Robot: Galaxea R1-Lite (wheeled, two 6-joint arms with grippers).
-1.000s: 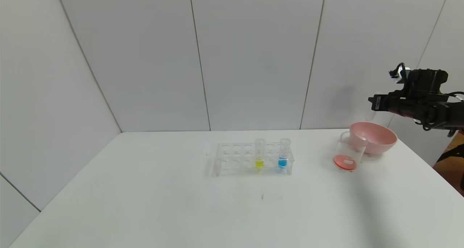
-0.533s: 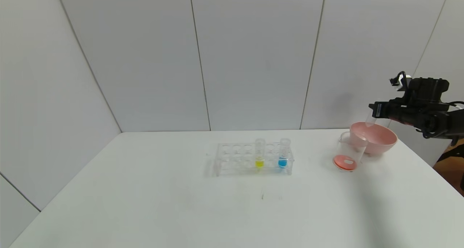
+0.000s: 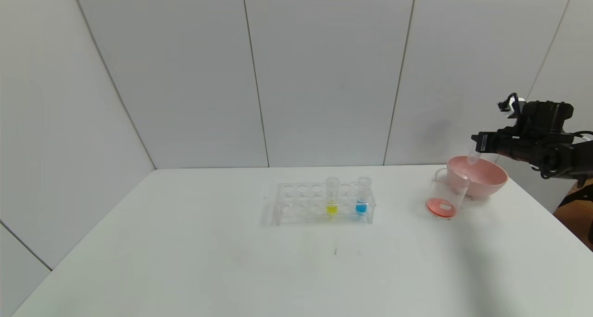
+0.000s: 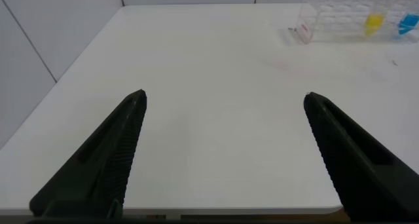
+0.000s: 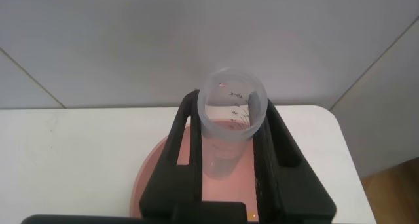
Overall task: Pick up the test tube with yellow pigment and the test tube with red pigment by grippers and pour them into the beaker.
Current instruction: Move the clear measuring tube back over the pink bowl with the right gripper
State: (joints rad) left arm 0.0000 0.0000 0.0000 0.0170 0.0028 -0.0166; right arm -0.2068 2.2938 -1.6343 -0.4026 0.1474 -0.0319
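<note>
My right gripper (image 3: 477, 143) hangs at the far right above the pink bowl (image 3: 487, 177), shut on the test tube with red pigment (image 3: 473, 156). That tube (image 5: 227, 149) stands upright between the jaws of the right gripper (image 5: 230, 101) and shows no liquid inside. The beaker (image 3: 444, 197) stands just left of the bowl with red liquid at its bottom. In the clear rack (image 3: 301, 205) stands the test tube with yellow pigment (image 3: 331, 196). My left gripper (image 4: 224, 95) is open over the table's near left edge, far from the rack.
A tube with blue liquid (image 3: 362, 195) stands in the rack right of the yellow one. The pink bowl (image 5: 163, 178) lies directly under the held tube. The table's right edge (image 3: 551, 210) runs close past the bowl.
My right gripper has come down with the tube, its lower end now just above the pink bowl's rim. Nothing else has moved.
</note>
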